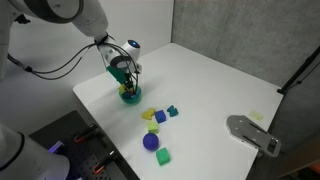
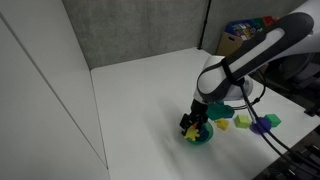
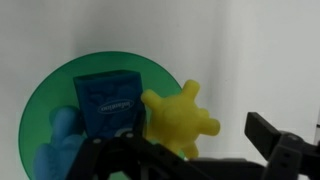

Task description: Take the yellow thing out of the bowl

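In the wrist view the teal-green bowl (image 3: 50, 100) fills the left side. It holds a dark blue block (image 3: 108, 100) and a lighter blue piece (image 3: 58, 150). The pale-yellow spiky thing (image 3: 180, 120) sits at the bowl's right rim, partly over the white table. My gripper (image 3: 200, 160) straddles it. The right finger stands clear of it with a gap, and the left finger is a dark bar low in the frame. In both exterior views the gripper (image 1: 125, 80) (image 2: 195, 124) hangs right over the bowl (image 1: 130, 97) (image 2: 201, 138).
Loose toy blocks lie near the bowl: a larger yellow piece (image 1: 150, 115), blue blocks (image 1: 172, 112), a dark blue ball (image 1: 150, 142) and a green block (image 1: 163, 156). A grey device (image 1: 252, 133) lies further along the table. The blocks also show in an exterior view (image 2: 245, 122).
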Robot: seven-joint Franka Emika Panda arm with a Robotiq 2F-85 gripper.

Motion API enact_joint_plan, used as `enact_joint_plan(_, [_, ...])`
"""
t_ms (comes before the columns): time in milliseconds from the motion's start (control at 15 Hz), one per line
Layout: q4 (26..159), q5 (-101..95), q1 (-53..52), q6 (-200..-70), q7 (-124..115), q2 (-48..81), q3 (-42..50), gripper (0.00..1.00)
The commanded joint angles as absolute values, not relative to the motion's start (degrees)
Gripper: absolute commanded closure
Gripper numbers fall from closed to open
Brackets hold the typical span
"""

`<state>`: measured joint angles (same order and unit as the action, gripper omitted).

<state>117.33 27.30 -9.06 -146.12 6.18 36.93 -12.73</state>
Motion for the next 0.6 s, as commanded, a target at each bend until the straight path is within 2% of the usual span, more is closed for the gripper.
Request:
enact_joint_plan(0, [114.7, 24.9, -8.0, -144.5, 3.9, 38.7, -13.8, 0.25])
enact_joint_plan(267, [115.2, 23.9, -7.5, -143.9, 3.9, 37.5, -13.9, 0.6])
enact_joint_plan(533, [115.6, 24.5, -5.9, -141.7, 5.0, 35.6, -14.8, 0.77])
